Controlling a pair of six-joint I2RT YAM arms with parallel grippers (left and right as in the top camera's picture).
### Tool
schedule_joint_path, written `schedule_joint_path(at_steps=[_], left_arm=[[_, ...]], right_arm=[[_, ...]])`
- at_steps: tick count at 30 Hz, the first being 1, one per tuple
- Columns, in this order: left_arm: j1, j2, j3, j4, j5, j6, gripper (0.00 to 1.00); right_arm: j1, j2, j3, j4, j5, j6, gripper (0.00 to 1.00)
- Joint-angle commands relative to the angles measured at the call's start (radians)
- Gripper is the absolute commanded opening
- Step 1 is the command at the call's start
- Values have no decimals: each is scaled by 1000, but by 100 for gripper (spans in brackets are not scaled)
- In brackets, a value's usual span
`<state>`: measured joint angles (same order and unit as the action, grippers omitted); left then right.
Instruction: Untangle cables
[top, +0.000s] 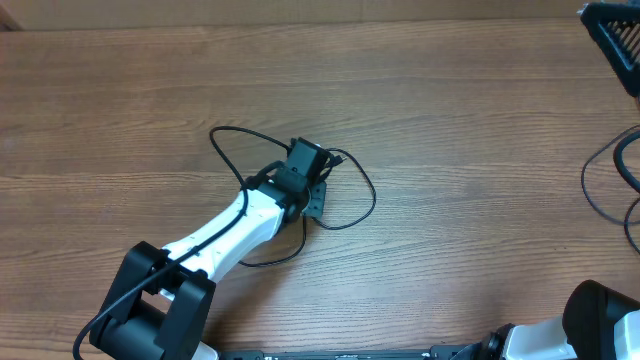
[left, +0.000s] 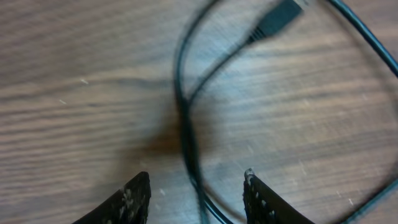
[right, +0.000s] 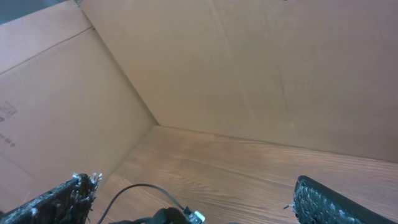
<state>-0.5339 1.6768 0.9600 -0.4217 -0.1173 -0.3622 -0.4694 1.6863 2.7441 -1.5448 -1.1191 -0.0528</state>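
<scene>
The cables (top: 355, 215) lie as thin black loops on the wooden table (top: 470, 120), around my left gripper (top: 308, 185) at the middle. One small black plug (top: 338, 158) rests just right of the gripper. In the left wrist view the gripper (left: 196, 180) hangs low over the table with its jaws apart. A strand of cable (left: 185, 134) runs between the fingers without touching either, and the plug (left: 280, 15) lies ahead at the top. My right gripper (right: 193, 182) is wide open and holds nothing, facing cardboard walls.
Thick arm wiring (top: 600, 185) curls at the table's right edge. A black ribbed part (top: 612, 30) sits in the top right corner. The right arm's base (top: 600, 320) is at the bottom right. The left arm's wrist with its thin camera wire shows low in the right wrist view.
</scene>
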Motion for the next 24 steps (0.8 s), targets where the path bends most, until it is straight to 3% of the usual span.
schedule_joint_path(at_steps=[1, 13, 15, 17, 24], left_arm=[[32, 32, -11, 15, -20, 9, 49], [33, 136, -11, 106, 145, -90, 49], [28, 137, -11, 109, 138, -123, 34], [27, 137, -11, 108, 132, -150, 4], [24, 137, -10, 102, 130, -159, 4]], right_arm=[[5, -17, 13, 1, -35, -9, 100], [5, -18, 13, 3, -35, -9, 100], [5, -18, 13, 3, -35, -9, 100], [5, -18, 13, 3, -35, -8, 100], [5, -18, 13, 3, -36, -8, 100]])
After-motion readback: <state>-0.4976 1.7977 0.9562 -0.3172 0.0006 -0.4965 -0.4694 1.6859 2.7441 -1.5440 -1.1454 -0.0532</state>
